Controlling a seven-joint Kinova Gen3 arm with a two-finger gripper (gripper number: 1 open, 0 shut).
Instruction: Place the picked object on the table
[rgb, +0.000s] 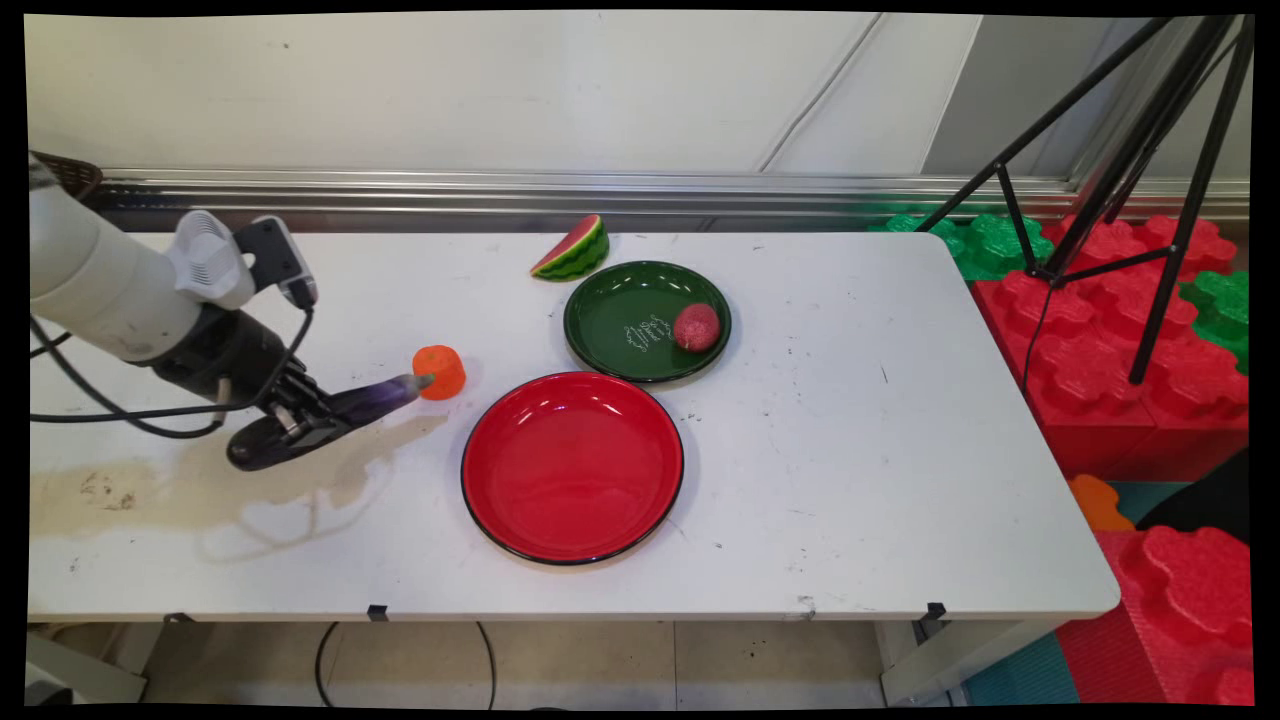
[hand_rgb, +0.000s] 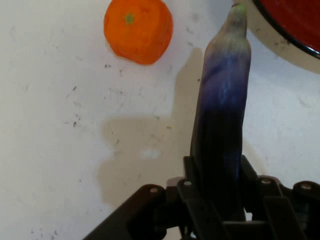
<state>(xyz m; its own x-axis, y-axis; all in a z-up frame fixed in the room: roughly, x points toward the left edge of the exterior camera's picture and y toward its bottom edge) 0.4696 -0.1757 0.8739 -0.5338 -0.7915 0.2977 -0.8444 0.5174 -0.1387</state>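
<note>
The claw (rgb: 300, 418) is clamped on an eggplant (rgb: 330, 420), its fingers pressed against both sides of the dark purple body. Much of the fruit's middle is hidden by the black linkage in the main view, and in the hand view its thick end is cut off below the fingers. The eggplant's fat end hangs well above the worktop (rgb: 880, 480).

The eggplant points right and slightly far, paler toward its green tip. That tip lies just beside an orange (rgb: 439, 371), which sits on the worktop; from the main view the two seem to touch, while the hand view shows the orange (hand_rgb: 138, 30) off to one side of the tip, apart from it.

To the right of the claw and a little nearer sits a red plate (rgb: 572, 466), bare inside; only an arc of its rim (hand_rgb: 295, 25) shows in the hand view. Just beyond it, rims nearly meeting, is a green plate (rgb: 620, 310) holding a lychee (rgb: 696, 327) on its right side. A watermelon slice (rgb: 572, 250) rests on the worktop at the far edge, just beside the green plate.

The arm's brownish shadow (rgb: 150, 490) spreads over the worktop's left part, below the claw. Right of the worktop stand red and green blocks (rgb: 1130, 330) and a black tripod (rgb: 1150, 150), its top cut off.
</note>
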